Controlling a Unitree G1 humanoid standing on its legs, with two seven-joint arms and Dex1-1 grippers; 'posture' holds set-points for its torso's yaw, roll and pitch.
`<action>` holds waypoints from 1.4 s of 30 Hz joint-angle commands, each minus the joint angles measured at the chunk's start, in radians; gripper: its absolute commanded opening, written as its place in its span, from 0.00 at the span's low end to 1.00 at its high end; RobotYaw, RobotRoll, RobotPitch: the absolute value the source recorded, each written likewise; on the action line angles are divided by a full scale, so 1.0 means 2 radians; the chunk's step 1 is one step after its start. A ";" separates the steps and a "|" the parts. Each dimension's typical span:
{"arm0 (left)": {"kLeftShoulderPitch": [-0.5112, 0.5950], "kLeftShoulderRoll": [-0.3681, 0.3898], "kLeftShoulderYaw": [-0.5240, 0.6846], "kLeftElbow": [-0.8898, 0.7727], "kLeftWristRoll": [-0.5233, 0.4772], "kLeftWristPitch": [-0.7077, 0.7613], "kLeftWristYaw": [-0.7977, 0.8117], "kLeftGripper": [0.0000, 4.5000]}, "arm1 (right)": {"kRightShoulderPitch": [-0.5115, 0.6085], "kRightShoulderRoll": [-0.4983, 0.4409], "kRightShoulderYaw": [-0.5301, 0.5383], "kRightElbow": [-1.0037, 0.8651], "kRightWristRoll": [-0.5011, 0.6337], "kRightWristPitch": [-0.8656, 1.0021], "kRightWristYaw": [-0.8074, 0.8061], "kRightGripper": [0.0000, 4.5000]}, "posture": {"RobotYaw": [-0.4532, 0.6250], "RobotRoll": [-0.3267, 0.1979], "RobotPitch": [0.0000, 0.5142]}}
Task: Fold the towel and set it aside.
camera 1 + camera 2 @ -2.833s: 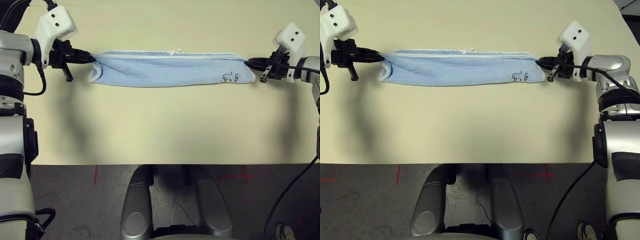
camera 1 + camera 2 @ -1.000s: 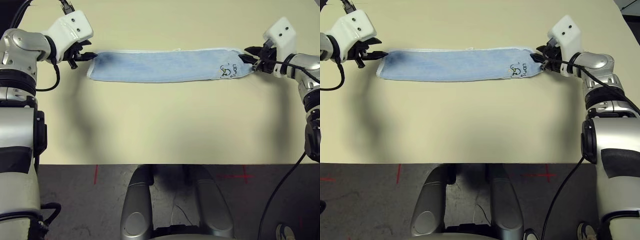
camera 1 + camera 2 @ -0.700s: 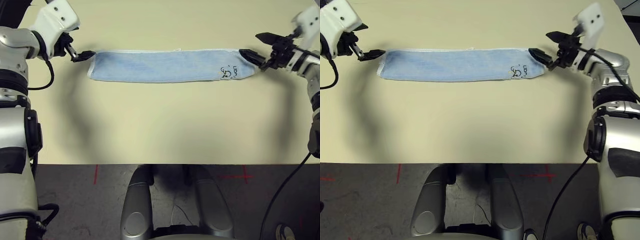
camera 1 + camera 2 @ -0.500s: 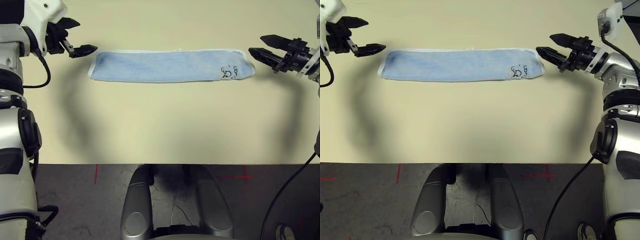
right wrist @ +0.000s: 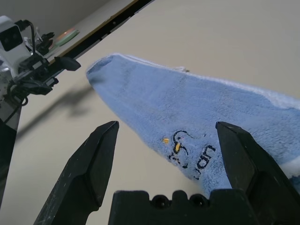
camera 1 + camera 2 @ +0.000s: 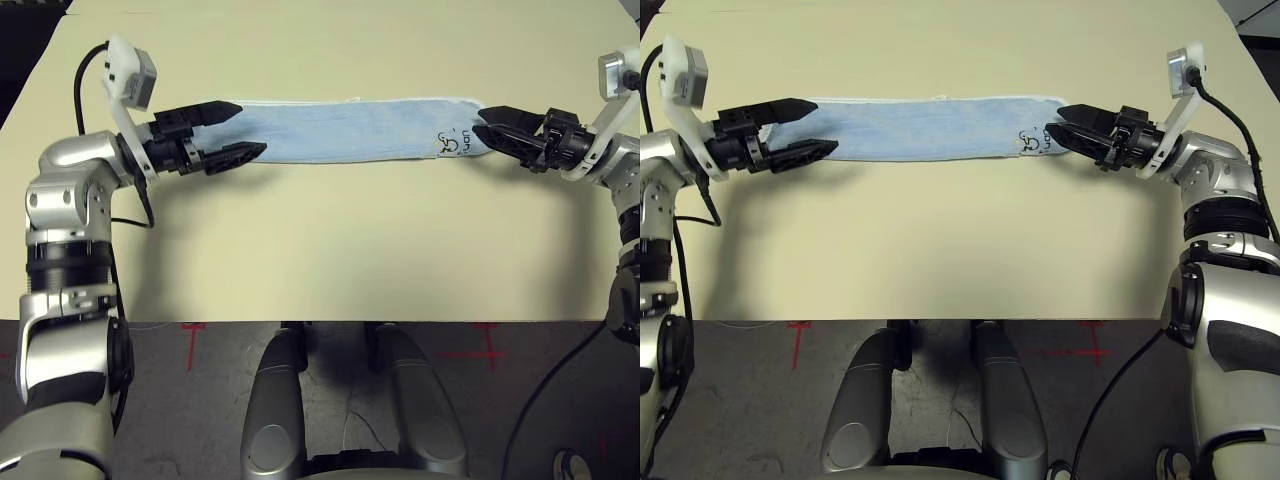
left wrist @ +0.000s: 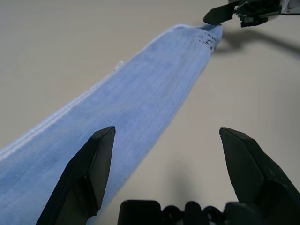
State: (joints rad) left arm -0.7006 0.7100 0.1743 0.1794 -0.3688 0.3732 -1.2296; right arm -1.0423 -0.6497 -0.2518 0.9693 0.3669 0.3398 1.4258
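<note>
While the table (image 6: 330,250) is carrying nothing but the cloth on its cream surface, I am reading the towel (image 6: 350,130) as lying flat toward the far side, folded into one long light-blue strip that is running across from left to right. Its white stitched edging is showing along the far edge (a small white tag is sticking out about midway), and the dark handwritten marks (image 6: 455,142) are sitting near its right end.

I am seeing the left gripper (image 6: 232,130) lying roughly level at the strip's left end, pointing along it. Its two black fingers are standing wide apart, one over the far corner of the cloth and one just past the near edge, and they are holding nothing.

I am seeing the right gripper (image 6: 490,127) mirroring this at the right end, beside the marks. Its fingers are likewise spread wide, straddling the end of the strip without clamping it.
</note>
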 commanded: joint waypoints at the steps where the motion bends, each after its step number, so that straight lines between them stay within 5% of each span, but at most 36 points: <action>1: 0.021 0.008 -0.015 -0.019 0.000 -0.022 -0.008 1.00 | 0.019 -0.002 0.000 -0.030 0.014 0.043 -0.002 0.99 | 0.44 0.62 0.72; 14: 0.033 0.013 -0.042 0.026 0.031 -0.118 -0.007 1.00 | 0.107 -0.066 -0.038 -0.161 0.106 0.311 -0.058 0.99 | 0.43 0.62 0.72; 42: 0.029 0.015 -0.052 0.023 0.030 -0.119 -0.004 1.00 | 0.137 0.002 -0.141 -0.148 0.188 0.348 -0.266 0.99 | 0.43 0.62 0.72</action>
State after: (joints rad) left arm -0.6538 0.7259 0.0868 0.2408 -0.3150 0.1385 -1.2298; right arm -0.7816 -0.6505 -0.5257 0.6648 0.7482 1.0256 0.9259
